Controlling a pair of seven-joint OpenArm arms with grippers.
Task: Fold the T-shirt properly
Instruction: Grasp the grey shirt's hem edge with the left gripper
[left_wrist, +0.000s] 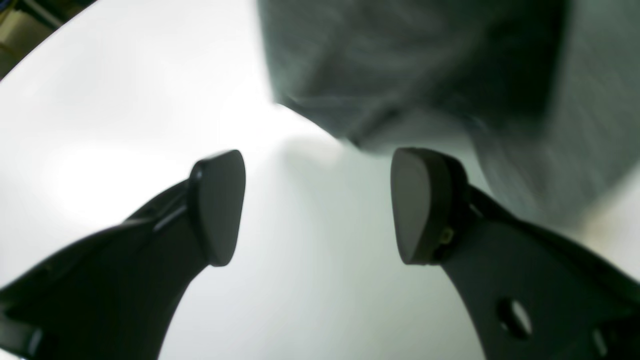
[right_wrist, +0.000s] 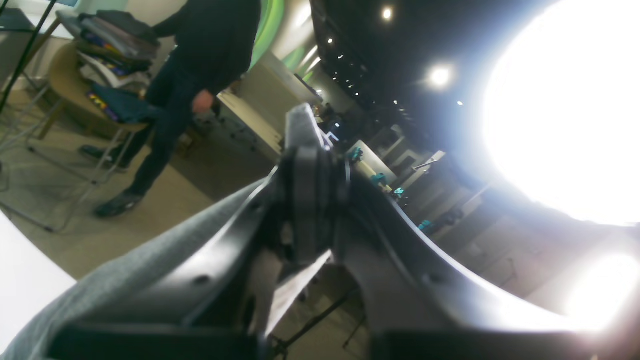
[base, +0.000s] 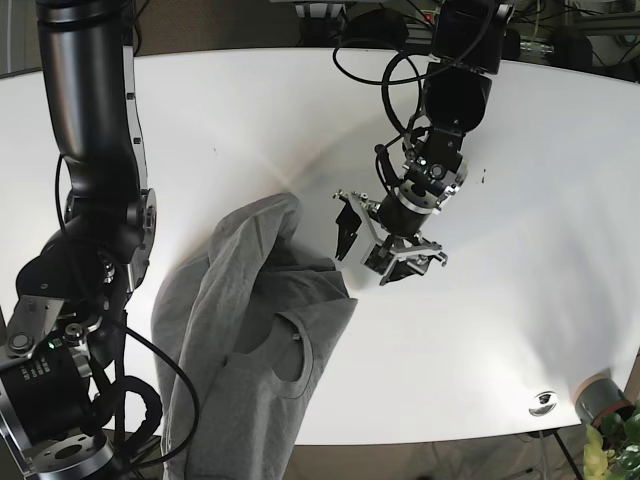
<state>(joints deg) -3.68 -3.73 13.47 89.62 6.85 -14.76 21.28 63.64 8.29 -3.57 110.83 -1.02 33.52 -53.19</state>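
Observation:
The grey T-shirt (base: 250, 330) lies crumpled on the white table (base: 250, 120), its lower part running off the table's near edge. In the left wrist view it is a blurred grey mass (left_wrist: 415, 65) just beyond the fingers. My left gripper (base: 368, 245) hovers open right beside the shirt's right edge, and nothing sits between its pads (left_wrist: 320, 205). My right gripper (right_wrist: 306, 150) is shut, pointing out into the room, with a strip of grey shirt cloth (right_wrist: 125, 280) trailing along its left finger. The right gripper itself is out of the base view.
The right arm's black column (base: 95, 150) stands at the table's left side. A small metal piece (base: 543, 402) and a grey cylinder (base: 597, 400) sit at the near right edge. A person in dark clothes (right_wrist: 200, 75) stands beside a chair stacked with clothing (right_wrist: 110, 45).

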